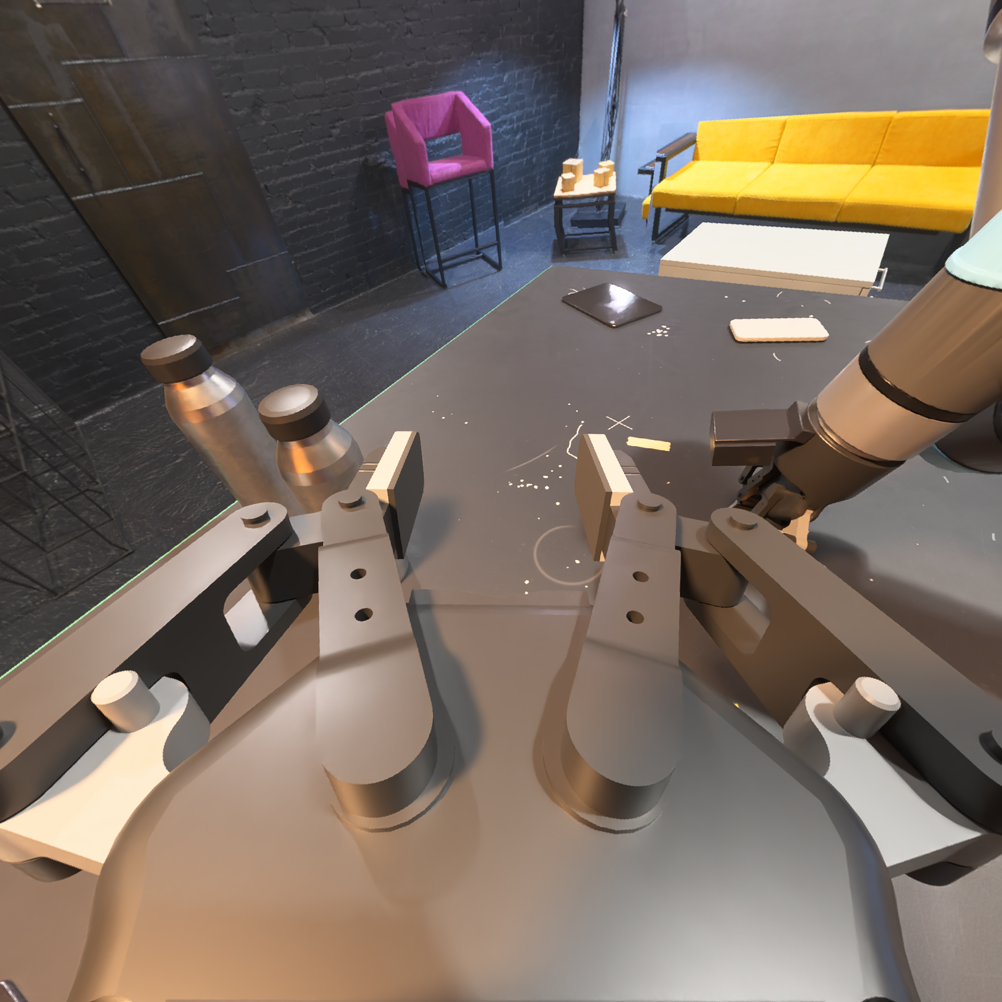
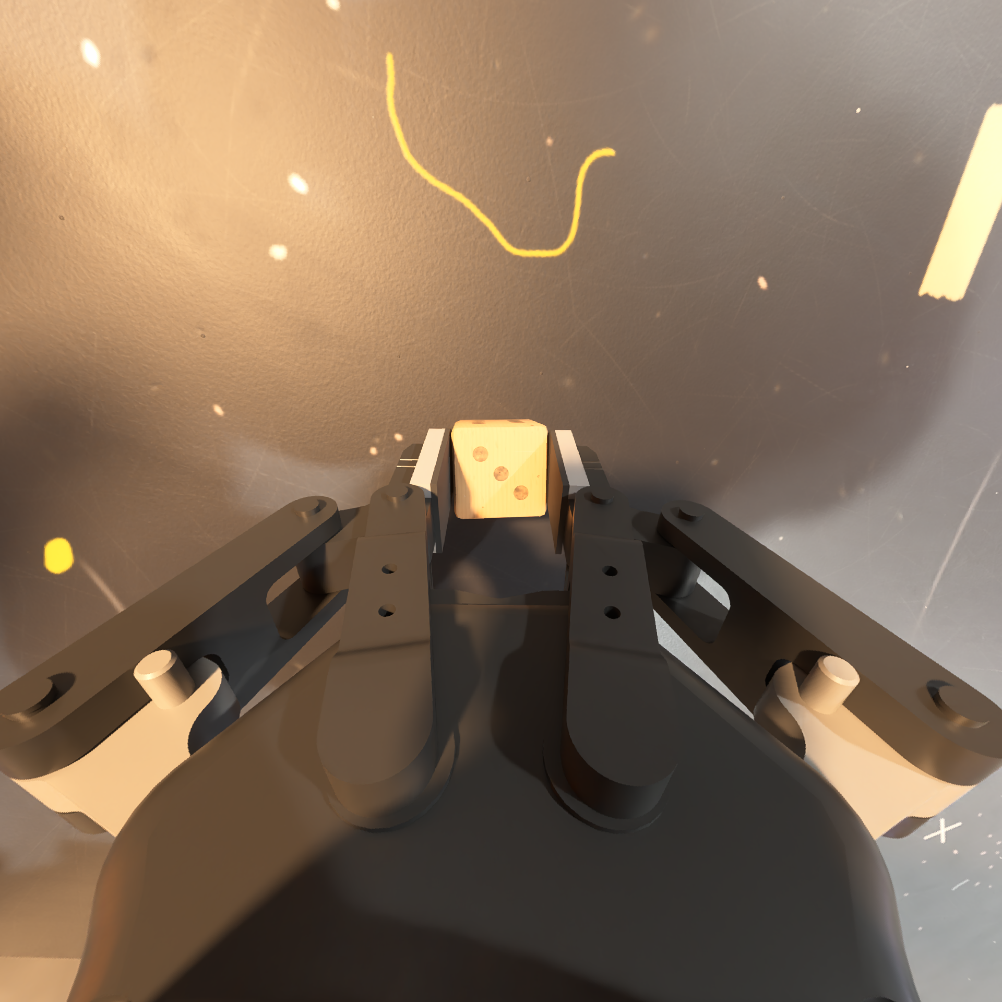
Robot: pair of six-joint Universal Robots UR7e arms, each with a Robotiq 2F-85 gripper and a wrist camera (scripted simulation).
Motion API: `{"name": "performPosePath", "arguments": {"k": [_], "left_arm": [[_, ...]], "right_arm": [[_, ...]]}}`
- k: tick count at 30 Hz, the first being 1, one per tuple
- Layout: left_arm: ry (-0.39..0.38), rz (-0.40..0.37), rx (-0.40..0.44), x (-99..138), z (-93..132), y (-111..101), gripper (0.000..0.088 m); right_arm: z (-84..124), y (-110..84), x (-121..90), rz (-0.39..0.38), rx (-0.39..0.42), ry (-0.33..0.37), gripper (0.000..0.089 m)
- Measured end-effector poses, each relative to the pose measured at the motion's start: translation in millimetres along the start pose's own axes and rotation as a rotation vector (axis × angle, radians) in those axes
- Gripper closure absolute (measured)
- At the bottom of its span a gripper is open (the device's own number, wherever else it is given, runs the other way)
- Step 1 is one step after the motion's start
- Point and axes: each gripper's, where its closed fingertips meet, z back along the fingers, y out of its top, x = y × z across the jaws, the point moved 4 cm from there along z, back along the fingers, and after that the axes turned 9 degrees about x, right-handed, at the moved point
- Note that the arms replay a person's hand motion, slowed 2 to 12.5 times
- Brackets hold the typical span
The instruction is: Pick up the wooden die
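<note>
Left wrist view: grey table point(image 1: 488, 379) fills centre; two steel bottles point(image 1: 255, 428) at mid-left, clear of work; left gripper point(image 1: 499, 482) spread, idle. Right wrist view: right gripper point(image 2: 499, 471) astride wooden die point(image 2: 499, 469) at frame centre, pads beside opp. faces, not yet closed for lift.

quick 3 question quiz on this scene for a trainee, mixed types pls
1. True or false: the left hand holds the wooden die.
2. How many metal bottles stand at the table edge? A) one B) two C) three
3. Fill in: the die face toward the right hand's camera shows ___ pips.

Key: 1 false, the right hand's pads flank it; 2 B; 3 three.
</note>
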Motion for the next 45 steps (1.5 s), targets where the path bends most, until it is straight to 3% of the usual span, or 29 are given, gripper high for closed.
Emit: {"name": "performPosePath", "arguments": {"k": [16, 45], "left_arm": [[-0.003, 0.001, -0.003, -0.1, -0.5, -0.3, 0.0373], [-0.006, -0.011, -0.021, 3.3, -4.8, -2.5, 0.0373]], "right_arm": [[-2.1, 0.7, 4.9, -0.015, -0.019, -0.028, 0.0578], [-3.2, 1.5, 7.0, -0.012, -0.047, 0.0, 0.0578]]}}
